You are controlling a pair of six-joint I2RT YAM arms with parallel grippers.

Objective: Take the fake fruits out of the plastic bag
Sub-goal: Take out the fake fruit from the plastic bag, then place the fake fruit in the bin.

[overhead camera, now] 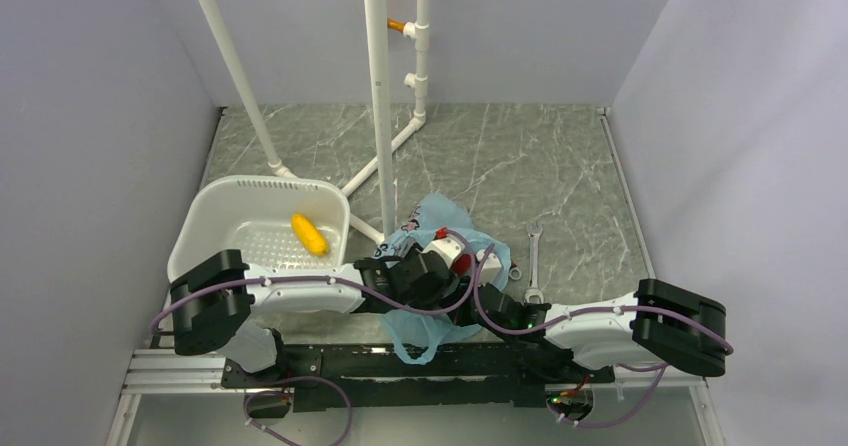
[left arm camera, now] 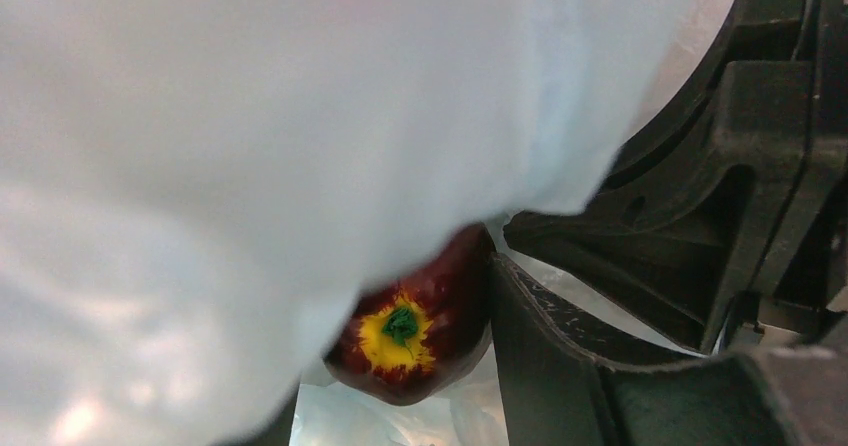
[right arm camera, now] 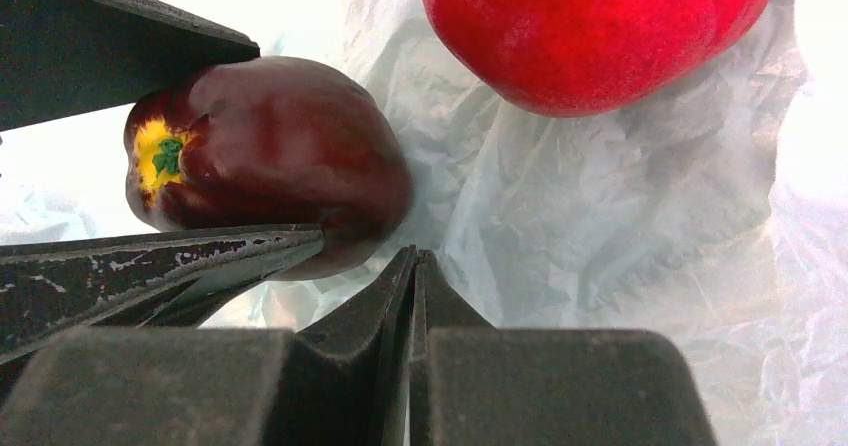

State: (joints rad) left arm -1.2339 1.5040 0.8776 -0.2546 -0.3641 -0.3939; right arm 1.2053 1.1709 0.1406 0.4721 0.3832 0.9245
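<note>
Snag risk: my left gripper (right arm camera: 288, 141) clamps maroon fake apple (left arm camera: 410, 326), nine o'clock off my closed right gripper (right arm camera: 412, 256); plastic bag (right arm camera: 600, 206) film possibly pinched too.

Both arms stretch low and inward from left and right, meeting mid-scene. The left pincer (right arm camera: 285, 146) clasps a dark maroon round plastic fruit (right arm camera: 335, 161) between its fingers (right arm camera: 120, 46); the right pincer (right arm camera: 412, 266) has its fingertips pressed together.
</note>
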